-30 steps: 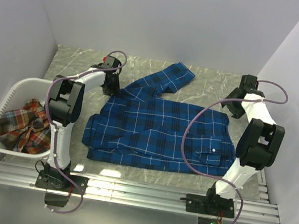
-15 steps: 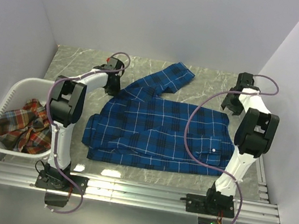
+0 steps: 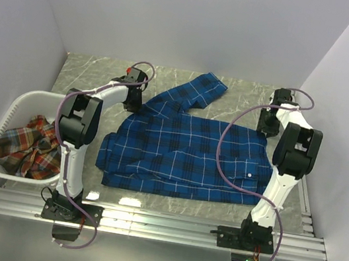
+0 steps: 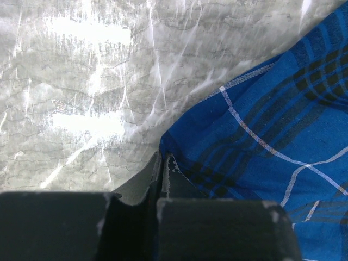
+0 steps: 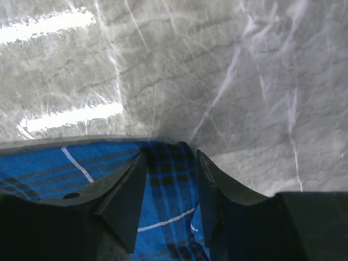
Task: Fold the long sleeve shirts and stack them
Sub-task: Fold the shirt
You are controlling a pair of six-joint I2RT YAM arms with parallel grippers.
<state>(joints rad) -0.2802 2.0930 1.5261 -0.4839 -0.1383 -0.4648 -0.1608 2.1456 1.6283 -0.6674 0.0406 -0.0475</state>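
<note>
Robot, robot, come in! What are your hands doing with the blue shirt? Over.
Left gripper shut on blue shirt, far-left corner. Right gripper open, jaws straddling its far-right edge. Shirt lying spread, one sleeve out. Purple cable loops over it.

**SHIRT STATUS: ONE SPREAD, ONE IN BASKET**

I see the blue shirt (image 3: 183,155) lying spread on the marble-patterned table (image 3: 97,71). It is royal blue plaid with thin white and dark grid lines. Layered edges show along its near side. One sleeve (image 3: 198,91) runs diagonally toward the far edge. A white button (image 3: 248,176) shows near the right end. The red-orange plaid shirt (image 3: 28,143) lies crumpled in the white basket (image 3: 25,96) at the left, well apart.
</note>
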